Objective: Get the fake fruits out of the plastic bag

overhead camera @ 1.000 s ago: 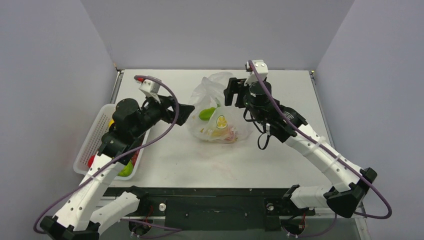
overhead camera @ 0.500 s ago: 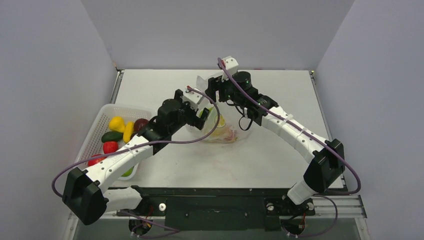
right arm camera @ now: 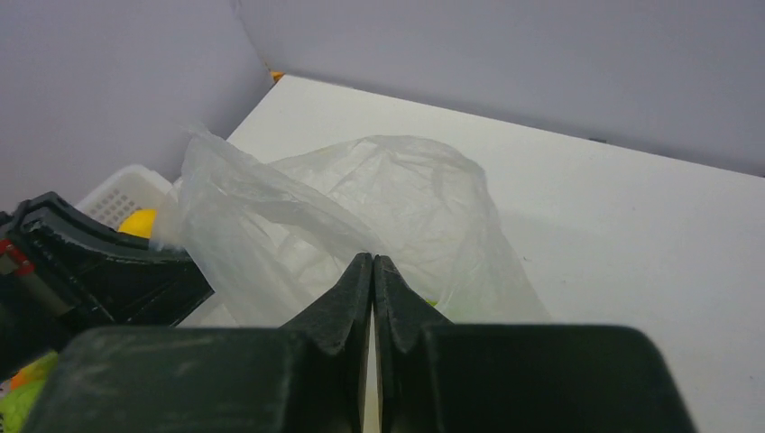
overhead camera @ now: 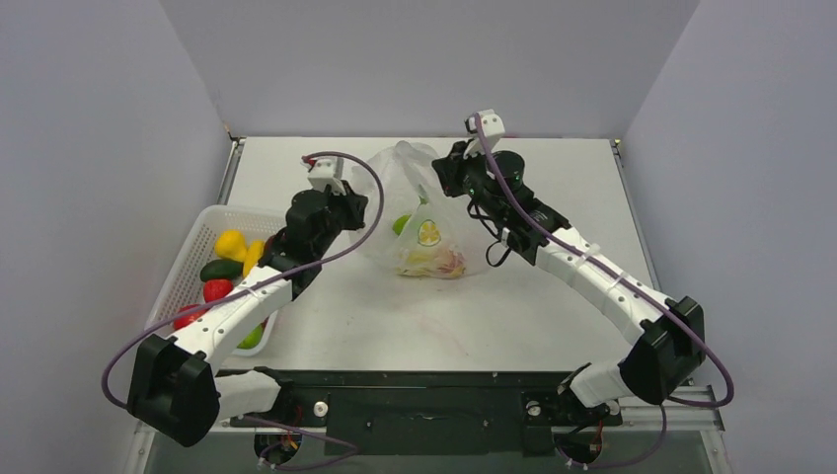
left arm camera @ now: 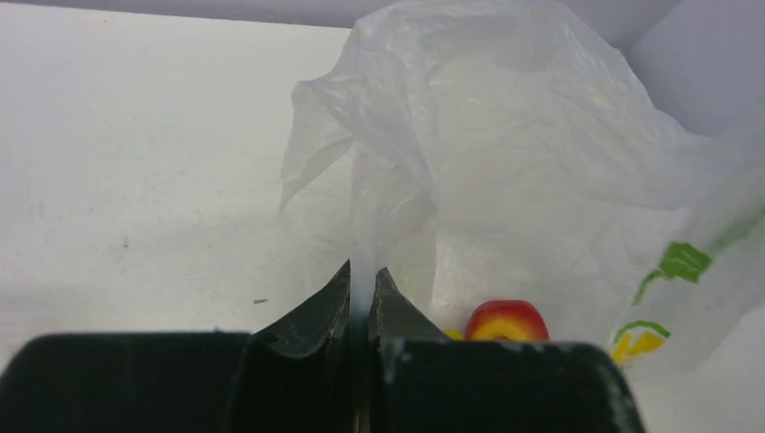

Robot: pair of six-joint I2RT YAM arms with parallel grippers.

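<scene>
The clear plastic bag (overhead camera: 419, 222) printed with lime slices lies mid-table. Inside it show fake fruits: a green one (overhead camera: 402, 224) and yellowish-pink ones (overhead camera: 434, 262). My left gripper (overhead camera: 361, 209) is at the bag's left side, shut on a fold of its film. In the left wrist view the film runs up from between the closed fingers of the left gripper (left arm camera: 363, 271), with a red-and-yellow fruit (left arm camera: 505, 317) behind it. My right gripper (overhead camera: 440, 183) is at the bag's upper right. In the right wrist view the right gripper (right arm camera: 373, 260) is shut against the film of the plastic bag (right arm camera: 361, 207).
A white lattice basket (overhead camera: 188, 259) stands at the table's left edge. It holds a yellow fruit (overhead camera: 230, 243), a dark green one (overhead camera: 219, 269) and a red one (overhead camera: 217, 289). The left arm reaches over the basket. Grey walls close in the table.
Both grippers went from open to shut on the bag's film. The left gripper pulled back left and the right gripper moved right, spreading the bag's top.
</scene>
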